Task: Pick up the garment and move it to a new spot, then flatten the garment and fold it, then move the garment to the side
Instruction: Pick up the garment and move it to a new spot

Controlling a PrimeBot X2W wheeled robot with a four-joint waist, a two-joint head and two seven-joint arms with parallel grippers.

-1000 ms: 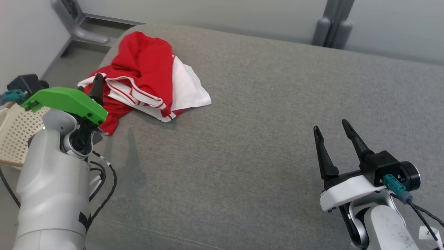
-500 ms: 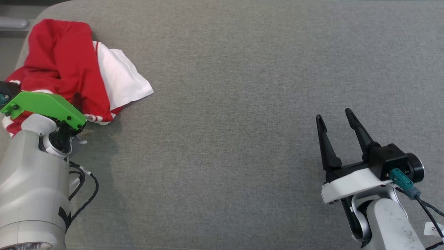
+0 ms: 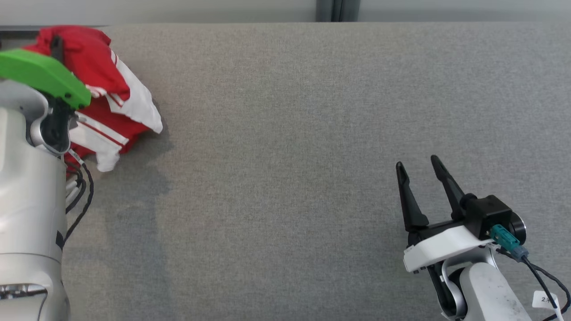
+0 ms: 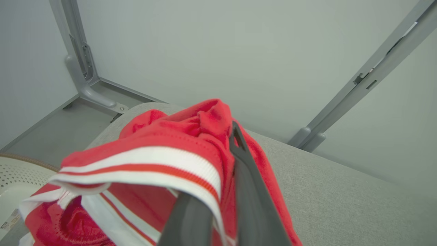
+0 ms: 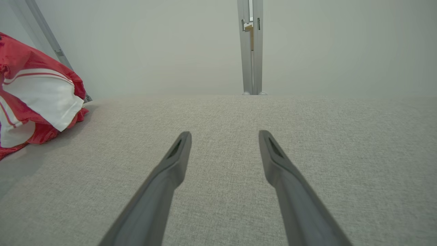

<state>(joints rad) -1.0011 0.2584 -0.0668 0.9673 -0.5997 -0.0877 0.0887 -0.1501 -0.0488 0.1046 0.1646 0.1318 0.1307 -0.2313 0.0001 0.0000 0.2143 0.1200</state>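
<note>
The garment (image 3: 96,62) is red with white panels and red-and-white striped trim, bunched and crumpled. One fold is pinched between the closed fingers of the left pincer (image 3: 55,44). The striped band drapes over one finger and the rest hangs loosely below. It sits well apart from the right pincer (image 3: 417,162), far to its left.

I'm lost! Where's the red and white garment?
Head view, upper left: the red-and-white garment, pinched in the left gripper at the grey cushion's corner.
</note>
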